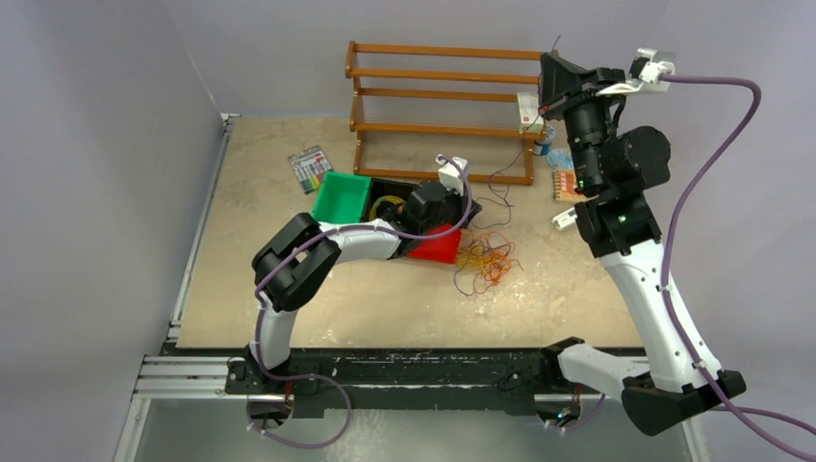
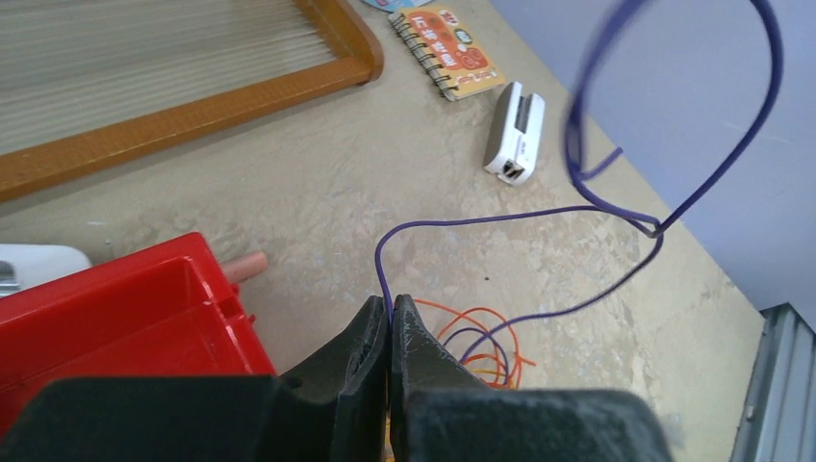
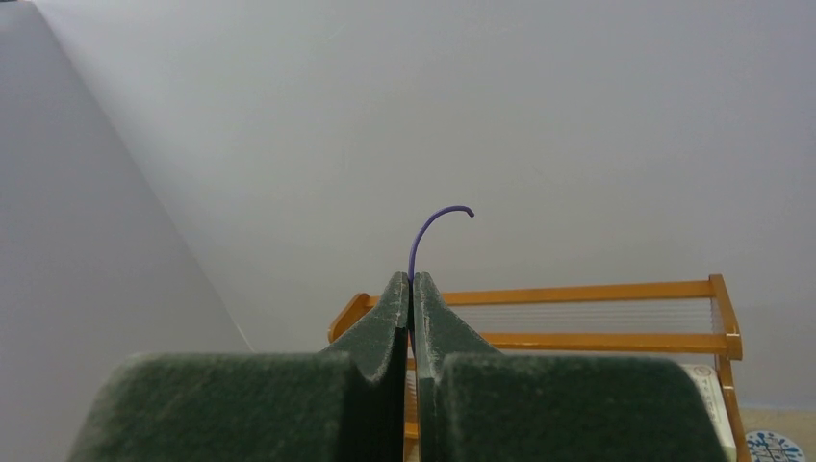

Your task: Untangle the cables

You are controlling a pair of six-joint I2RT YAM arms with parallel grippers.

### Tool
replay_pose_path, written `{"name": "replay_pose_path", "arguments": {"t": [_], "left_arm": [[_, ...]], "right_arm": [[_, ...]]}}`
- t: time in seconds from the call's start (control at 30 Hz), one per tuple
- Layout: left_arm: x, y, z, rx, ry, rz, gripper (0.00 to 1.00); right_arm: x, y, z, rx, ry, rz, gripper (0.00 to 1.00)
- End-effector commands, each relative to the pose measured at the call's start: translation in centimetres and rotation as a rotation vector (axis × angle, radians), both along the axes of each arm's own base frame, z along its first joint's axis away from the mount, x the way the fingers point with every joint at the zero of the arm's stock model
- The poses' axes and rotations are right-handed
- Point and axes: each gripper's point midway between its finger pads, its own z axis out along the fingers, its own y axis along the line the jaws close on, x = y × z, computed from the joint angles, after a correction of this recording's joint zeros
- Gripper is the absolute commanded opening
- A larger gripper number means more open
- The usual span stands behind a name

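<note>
A loose tangle of orange, yellow and purple cables (image 1: 486, 260) lies on the table to the right of the red bin (image 1: 438, 248). My left gripper (image 2: 390, 306) is low beside that bin and shut on a purple cable (image 2: 481, 219). This cable arcs away over the table and loops up to the right. Orange loops (image 2: 496, 332) lie just beyond the fingers. My right gripper (image 3: 411, 281) is raised high in front of the wall. It is shut on the purple cable's end (image 3: 438, 217), which curls out above its tips. In the top view it (image 1: 550, 60) hangs over the rack's right end.
A wooden rack (image 1: 443, 106) stands at the back. A green bin (image 1: 342, 197) and a black bin with yellow wire (image 1: 390, 200) sit left of the red one. An orange notebook (image 2: 447, 48), a white device (image 2: 512, 130) and a pink cylinder (image 2: 241, 268) lie on the table.
</note>
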Motion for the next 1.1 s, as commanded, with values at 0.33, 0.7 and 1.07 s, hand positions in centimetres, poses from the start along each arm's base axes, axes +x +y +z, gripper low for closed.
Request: {"name": "replay_pose_path", "arguments": {"t": [0.33, 0.7, 1.07], "left_arm": [[8.1, 14.5, 5.4, 0.133, -0.06, 0.618, 0.0], [8.8, 29.6, 4.0, 0.163, 0.029, 1.078, 0.0], [8.3, 33.6, 4.7, 0.142, 0.026, 1.141, 0.0]], "right_arm": [[-4.1, -6.5, 2.4, 0.067, -0.079, -0.27, 0.0], [-7.0, -11.9, 1.5, 0.201, -0.079, -0.499, 0.0], [-6.9, -10.6, 2.0, 0.158, -0.11, -0.436, 0.0]]}}
